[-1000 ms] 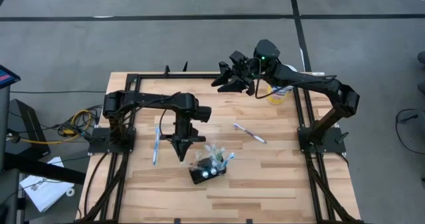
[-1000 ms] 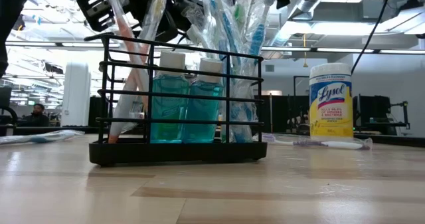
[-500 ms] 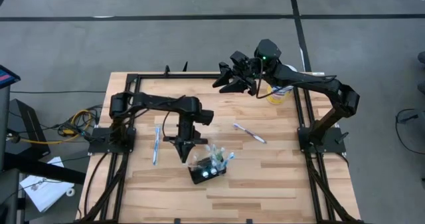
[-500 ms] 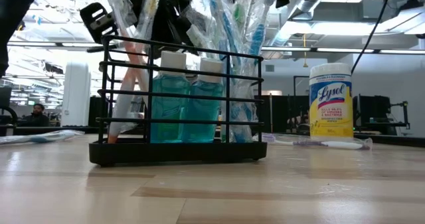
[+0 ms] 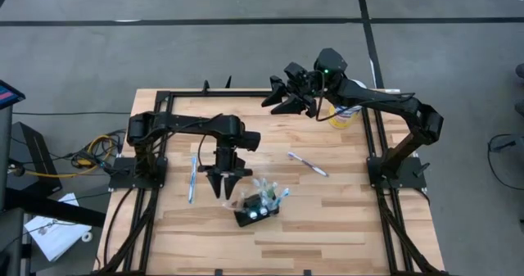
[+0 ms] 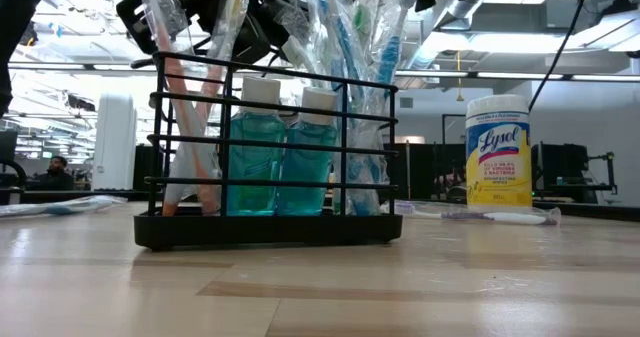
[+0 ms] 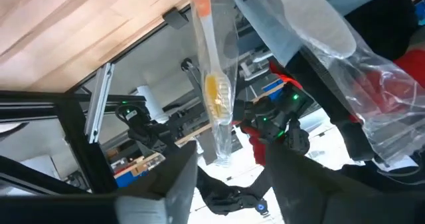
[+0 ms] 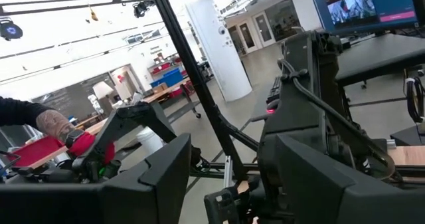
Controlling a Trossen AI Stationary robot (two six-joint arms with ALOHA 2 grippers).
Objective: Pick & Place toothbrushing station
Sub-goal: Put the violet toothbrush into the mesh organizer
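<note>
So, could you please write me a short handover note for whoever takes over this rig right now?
Left gripper: open, hovering just beside the toothbrushing station, at its left end, holding nothing.
Right gripper: open and empty, raised at the far edge of the table near the Lysol wipes canister.
The station stands upright on the wooden table, front centre, with wrapped toothbrushes and two blue mouthwash bottles inside.
Two loose toothbrushes lie on the table: one under the left arm, one to the right of centre.
Done: toothbrushes and bottles are in the station, one toothbrush just released there by the left gripper.
Left: pick up the two loose toothbrushes and put them in the station.
</note>
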